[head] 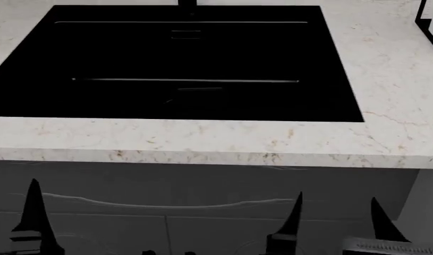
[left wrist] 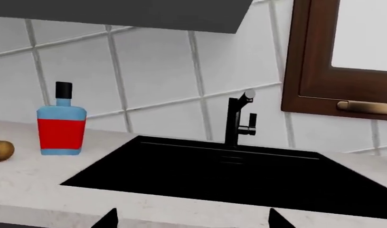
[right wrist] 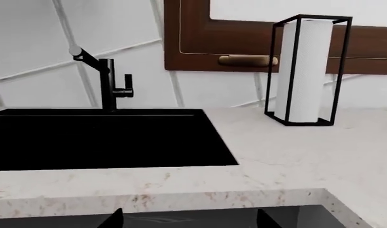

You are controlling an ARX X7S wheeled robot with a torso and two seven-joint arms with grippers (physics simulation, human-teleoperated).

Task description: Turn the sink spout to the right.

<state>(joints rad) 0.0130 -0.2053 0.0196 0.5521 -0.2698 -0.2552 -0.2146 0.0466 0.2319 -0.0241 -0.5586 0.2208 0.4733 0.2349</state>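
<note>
The sink spout [left wrist: 234, 118] is a matte black post with a slim tube arm angled up and out over the basin. It also shows in the right wrist view [right wrist: 108, 90]; in the head view only its base [head: 187, 2] shows at the top edge. The sink [head: 180, 64] is a large black basin set in white marbled stone. My left gripper [left wrist: 193, 221] is open and empty, in front of the counter edge and far from the spout. My right gripper [right wrist: 188, 219] is open and empty, below the counter front. In the head view the right gripper [head: 337, 218] is low before the cabinet.
A blue and red bottle [left wrist: 61, 123] and a small brown round thing [left wrist: 0, 150] stand on the counter left of the sink. A paper towel roll in a black wire holder [right wrist: 307, 71] stands at the right. A brown window frame [left wrist: 320, 71] is on the wall to the right of the spout.
</note>
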